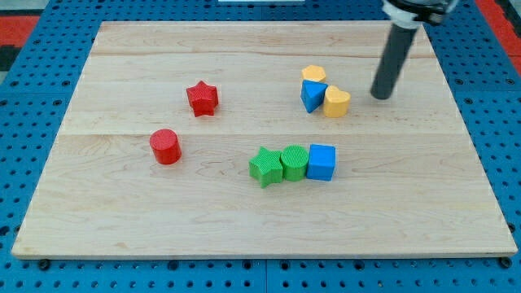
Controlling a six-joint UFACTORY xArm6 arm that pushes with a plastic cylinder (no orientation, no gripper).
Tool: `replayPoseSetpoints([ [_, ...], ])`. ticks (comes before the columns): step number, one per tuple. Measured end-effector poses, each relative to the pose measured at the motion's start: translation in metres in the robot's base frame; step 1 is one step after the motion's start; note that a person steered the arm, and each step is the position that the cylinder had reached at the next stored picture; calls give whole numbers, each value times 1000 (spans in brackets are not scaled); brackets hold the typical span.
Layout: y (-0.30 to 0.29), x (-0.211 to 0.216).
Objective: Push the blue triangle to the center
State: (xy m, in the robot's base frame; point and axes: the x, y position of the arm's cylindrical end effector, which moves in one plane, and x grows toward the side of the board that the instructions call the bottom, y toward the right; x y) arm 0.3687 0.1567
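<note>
My tip [380, 96] sits on the board near the view's top right, w/ nothing touching it; it's just a bare rod, no jaws to open or close, carrying nothing. Nearest thing is the yellow heart [336, 102], just to the tip's left w/ a small gap. The blue triangle [311, 95] is right behind that heart, touching it on the view's left, and the yellow pentagon-ish block [314, 74] presses on the triangle from the view's top. So the target is wedged btwn two yellows, right of and above board centre. Prob the tip stands on the right side bc a push leftward and a bit downward would send the triangle toward centre, but the heart is in the way, so it would get shoved along too unless I go round. Further out: a row of three touching blocks near the middle bottom, green star [264, 166], green cylinder [294, 162], blue cube [321, 161]. They lie just below the centre spot, so the triangle shouldn't overshoot into them. Well apart on the left: red star [202, 98] and red cylinder [165, 146]. Surface is a pale wooden board [122, 203], planks running left-right, smooth. It rests on a blue perforated base [32, 122], w/ red patches at the top corners.
</note>
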Motion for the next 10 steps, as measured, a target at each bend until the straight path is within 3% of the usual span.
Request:
replayPoseSetpoints([
  [1,-47,0],
  [5,-115,-28],
  [8,-134,15],
  [10,-164,-21],
])
